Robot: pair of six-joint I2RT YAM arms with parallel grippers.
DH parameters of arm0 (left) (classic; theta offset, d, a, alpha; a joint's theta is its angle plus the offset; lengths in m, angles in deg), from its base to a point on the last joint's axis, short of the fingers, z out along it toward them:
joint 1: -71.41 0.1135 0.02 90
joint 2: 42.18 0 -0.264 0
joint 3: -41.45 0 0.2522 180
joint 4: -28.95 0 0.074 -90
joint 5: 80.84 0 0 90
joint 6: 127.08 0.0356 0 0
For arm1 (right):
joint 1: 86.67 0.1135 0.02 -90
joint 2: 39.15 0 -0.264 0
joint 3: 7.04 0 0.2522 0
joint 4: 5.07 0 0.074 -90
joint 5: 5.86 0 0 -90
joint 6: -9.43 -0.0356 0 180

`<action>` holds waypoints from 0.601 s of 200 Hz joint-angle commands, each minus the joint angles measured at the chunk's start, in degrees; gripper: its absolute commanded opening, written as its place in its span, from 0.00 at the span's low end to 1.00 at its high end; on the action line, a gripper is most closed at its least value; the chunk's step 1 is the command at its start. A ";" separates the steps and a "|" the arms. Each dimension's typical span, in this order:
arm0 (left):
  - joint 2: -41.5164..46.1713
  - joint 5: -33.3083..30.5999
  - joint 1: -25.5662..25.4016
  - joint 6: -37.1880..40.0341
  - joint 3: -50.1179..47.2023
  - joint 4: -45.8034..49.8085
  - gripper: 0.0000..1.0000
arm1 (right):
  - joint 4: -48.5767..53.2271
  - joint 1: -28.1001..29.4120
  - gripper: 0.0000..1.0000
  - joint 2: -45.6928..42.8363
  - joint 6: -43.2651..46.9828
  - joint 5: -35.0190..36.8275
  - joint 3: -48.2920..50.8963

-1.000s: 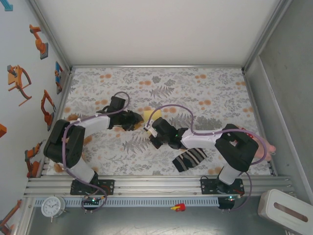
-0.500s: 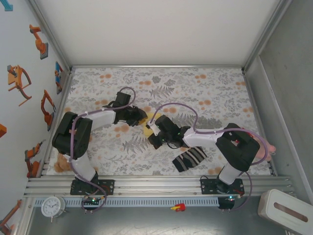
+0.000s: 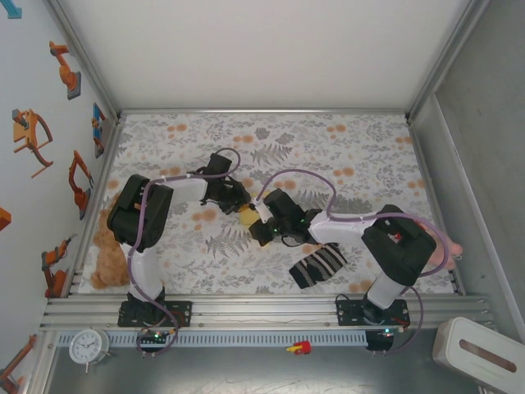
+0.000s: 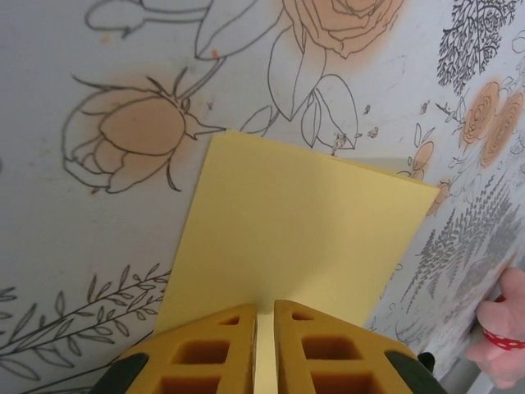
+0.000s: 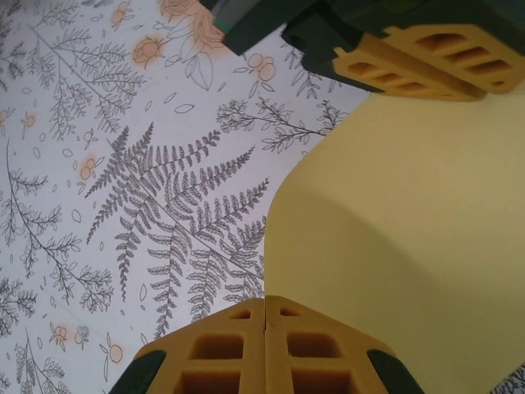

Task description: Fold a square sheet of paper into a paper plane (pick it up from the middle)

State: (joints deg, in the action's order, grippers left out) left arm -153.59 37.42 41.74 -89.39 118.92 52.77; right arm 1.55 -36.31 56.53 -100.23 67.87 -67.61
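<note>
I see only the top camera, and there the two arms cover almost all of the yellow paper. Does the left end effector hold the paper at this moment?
Observer: No. In the left wrist view the left end effector has not yet closed on the square sheet of paper, with its fingers nearly together.
Operator: And the right one?
Observer: The right end effector is shut, and the sheet's edge runs into its fingertips.
Operator: Is the paper lying flat?
Observer: No. The right wrist view shows it bowed, with a soft bend across it between the two end effectors.
</note>
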 commanded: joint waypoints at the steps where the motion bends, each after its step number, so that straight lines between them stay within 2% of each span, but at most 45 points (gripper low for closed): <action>1: -2.03 -2.20 -0.46 3.33 1.25 6.69 0.14 | 0.71 -1.26 0.00 1.05 -2.29 1.53 -0.74; 120: -3.81 -1.36 -0.48 6.04 2.92 9.16 0.11 | 6.76 -3.35 0.00 4.41 -3.45 7.77 -4.91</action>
State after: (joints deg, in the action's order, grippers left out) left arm -154.99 36.82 41.65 -85.17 121.96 57.82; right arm 6.34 -39.37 59.77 -103.16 73.64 -70.45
